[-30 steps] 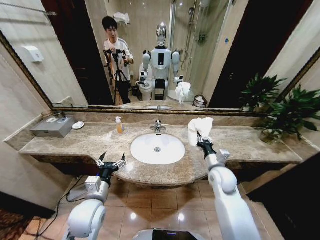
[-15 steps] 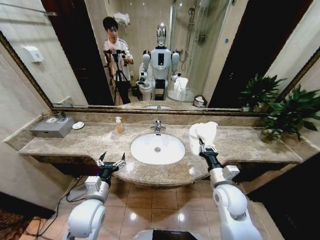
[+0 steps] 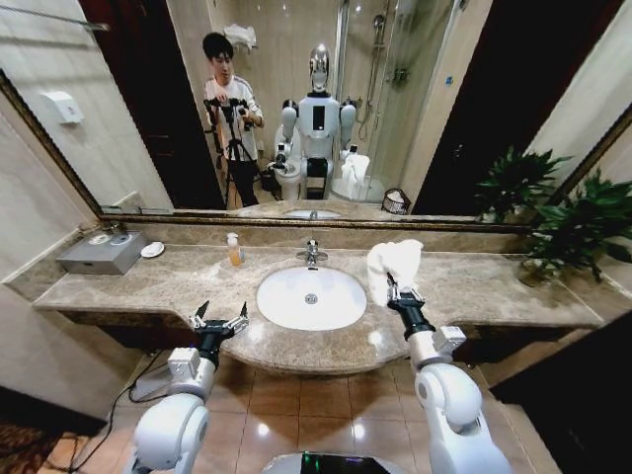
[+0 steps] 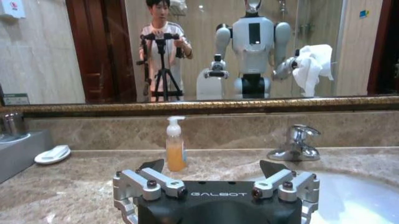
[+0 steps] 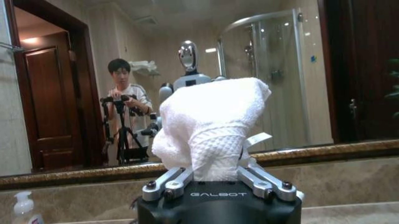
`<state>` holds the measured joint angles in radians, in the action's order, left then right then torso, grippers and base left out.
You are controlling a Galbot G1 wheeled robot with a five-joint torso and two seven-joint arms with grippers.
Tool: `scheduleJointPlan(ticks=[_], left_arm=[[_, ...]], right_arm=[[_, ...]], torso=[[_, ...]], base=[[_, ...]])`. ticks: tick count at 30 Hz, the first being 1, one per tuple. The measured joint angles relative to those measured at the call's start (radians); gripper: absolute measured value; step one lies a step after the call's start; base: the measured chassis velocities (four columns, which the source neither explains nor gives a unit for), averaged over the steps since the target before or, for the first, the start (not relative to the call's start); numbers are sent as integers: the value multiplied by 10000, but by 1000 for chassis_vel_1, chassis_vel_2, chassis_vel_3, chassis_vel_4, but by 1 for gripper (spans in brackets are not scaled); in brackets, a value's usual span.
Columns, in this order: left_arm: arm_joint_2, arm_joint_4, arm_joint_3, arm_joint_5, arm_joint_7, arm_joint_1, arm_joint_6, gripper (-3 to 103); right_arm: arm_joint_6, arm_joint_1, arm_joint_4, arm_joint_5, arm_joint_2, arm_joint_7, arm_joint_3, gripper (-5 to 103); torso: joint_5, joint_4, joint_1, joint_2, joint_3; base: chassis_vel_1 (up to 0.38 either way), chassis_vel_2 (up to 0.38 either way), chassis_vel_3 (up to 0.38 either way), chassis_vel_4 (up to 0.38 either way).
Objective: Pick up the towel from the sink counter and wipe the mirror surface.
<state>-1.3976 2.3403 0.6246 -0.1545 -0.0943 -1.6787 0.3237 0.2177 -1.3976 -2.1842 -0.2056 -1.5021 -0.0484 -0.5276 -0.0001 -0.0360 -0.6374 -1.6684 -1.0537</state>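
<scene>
The right gripper [image 3: 397, 287], fingers clamped on the towel [image 3: 394, 265], is hovering mid-frame over the bench [image 3: 148, 281], needing a reach to the mirror [image 3: 464, 109]; the left gripper [image 3: 219, 320], fingers apart, is idling lower left.

A hotel-style bathroom: beyond the left pincer [image 4: 215, 173] runs a marble desk [image 3: 474, 286] with an oval basin [image 3: 311, 297], chrome tap [image 4: 295, 143] and soap bottle [image 4: 175, 144] (pump-topped), backed by a wide framed mirror [image 3: 128, 109] reflecting a glass shower.
</scene>
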Motion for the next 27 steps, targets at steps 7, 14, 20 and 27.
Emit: scheduleJointPlan(ticks=[7,14,20,27], left_arm=[[0,0,0,0,0,1,0,100],[0,0,0,0,0,0,0,100],[0,0,0,0,0,1,0,100],[0,0,0,0,0,2,-1,100]], right_arm=[[138,238,120,9,-7,72,155,10],[222,380,152,32,-15,168,311,10],[233,320,122,91,-12,153,359,10],[303,581,-141,111,167,381,533,10]], torso=[[-1,2,-3,2,-1],[1,1,-2,1,0],[0,2,-1,1,0],[0,3,-4,2,-1]], base=[[-101,118,112,-116],[-108,96,110,-108],[-105,112,104,-108],[-93,91,79,-91]])
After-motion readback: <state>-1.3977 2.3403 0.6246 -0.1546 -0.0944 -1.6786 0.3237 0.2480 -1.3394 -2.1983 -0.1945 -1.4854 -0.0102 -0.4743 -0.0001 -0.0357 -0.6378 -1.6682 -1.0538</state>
